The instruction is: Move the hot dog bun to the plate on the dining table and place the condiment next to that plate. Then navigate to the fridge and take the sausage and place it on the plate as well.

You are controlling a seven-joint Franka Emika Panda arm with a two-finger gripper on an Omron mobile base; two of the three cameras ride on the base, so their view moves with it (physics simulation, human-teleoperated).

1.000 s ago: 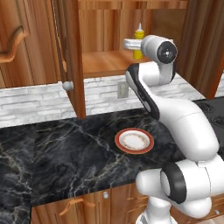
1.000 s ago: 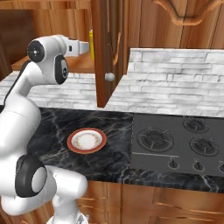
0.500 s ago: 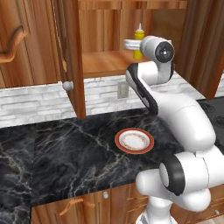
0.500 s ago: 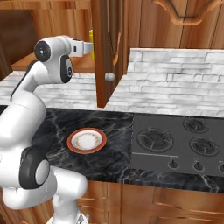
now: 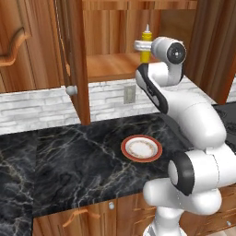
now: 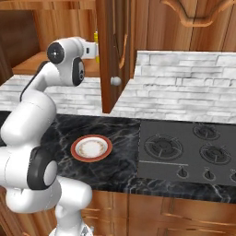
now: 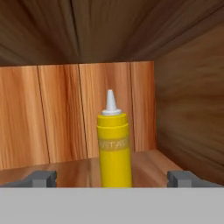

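The condiment (image 7: 114, 146) stands upright on the cabinet shelf (image 7: 148, 164), near the back wall. The tool (image 7: 113, 178) faces it level, jaws spread wide to either side of the bottle and gripping nothing, apparently lined up for a side grasp. Below the shelf, a red-rimmed plate (image 5: 141, 148) sits on the surface (image 5: 78, 170).

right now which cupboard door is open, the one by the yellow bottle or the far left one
The door beside the yellow bottle is open: it swings out over the counter, baring the shelf that holds the bottle. The far left door is shut flat.
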